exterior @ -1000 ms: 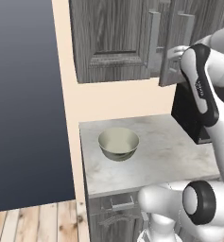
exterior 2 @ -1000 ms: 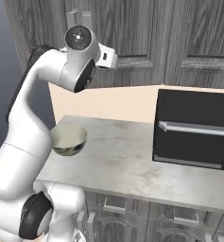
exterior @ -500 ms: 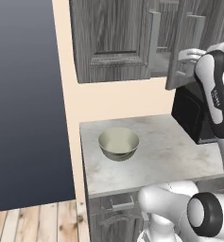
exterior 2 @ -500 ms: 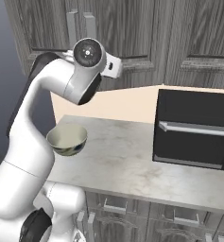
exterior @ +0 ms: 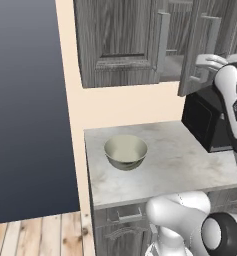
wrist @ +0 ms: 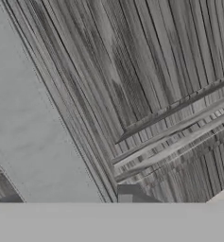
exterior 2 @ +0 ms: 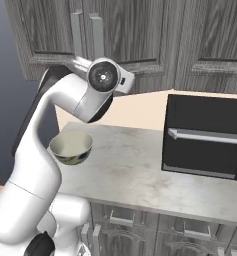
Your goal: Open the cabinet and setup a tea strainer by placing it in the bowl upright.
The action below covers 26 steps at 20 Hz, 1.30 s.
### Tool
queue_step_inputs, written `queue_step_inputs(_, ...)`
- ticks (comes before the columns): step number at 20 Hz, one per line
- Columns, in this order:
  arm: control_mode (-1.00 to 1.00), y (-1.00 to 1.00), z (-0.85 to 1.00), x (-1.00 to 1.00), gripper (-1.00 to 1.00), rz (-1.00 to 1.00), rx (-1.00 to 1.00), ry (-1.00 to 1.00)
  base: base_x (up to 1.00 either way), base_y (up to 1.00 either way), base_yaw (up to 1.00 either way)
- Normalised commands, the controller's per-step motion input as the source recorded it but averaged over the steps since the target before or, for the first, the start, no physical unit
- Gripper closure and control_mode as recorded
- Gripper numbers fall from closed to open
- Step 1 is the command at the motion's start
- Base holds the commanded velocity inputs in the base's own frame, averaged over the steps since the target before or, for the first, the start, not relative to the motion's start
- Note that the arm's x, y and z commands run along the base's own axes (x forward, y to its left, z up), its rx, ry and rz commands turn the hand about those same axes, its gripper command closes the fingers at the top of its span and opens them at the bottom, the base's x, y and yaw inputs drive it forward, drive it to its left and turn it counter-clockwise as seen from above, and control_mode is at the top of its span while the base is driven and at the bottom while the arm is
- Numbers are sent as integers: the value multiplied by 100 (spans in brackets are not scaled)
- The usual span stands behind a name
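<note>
Bowl (exterior: 125,152) on counter (exterior: 175,165); cabinet (exterior: 121,42) door seemingly ajar.

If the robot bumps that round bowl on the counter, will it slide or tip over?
The bowl looks glossy and stands on a smooth marbled counter, so it would probably slide. Its rounded underside suggests that it might rock a bit. It looks deep and empty, so probably fairly light.
</note>
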Motion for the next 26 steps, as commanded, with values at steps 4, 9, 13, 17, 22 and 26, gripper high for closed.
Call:
queue_step_inputs(4, -100, -47, 12, -11, 100, 0, 16, -9, 0, 0, 0)
queue_step_inputs(9, -100, -46, 16, -8, 100, 4, 13, -3, 0, 0, 0)
queue_step_inputs(13, -100, -43, 19, -28, 100, 11, 6, 0, 0, 0, 0)
queue_step_inputs(17, -100, -42, 62, -33, 100, 3, -3, 3, 0, 0, 0)
queue_step_inputs(22, -100, -55, 46, -47, 100, 2, -2, 1, 0, 0, 0)
queue_step_inputs(26, -100, -65, 19, -53, 100, 2, -2, 0, 0, 0, 0)
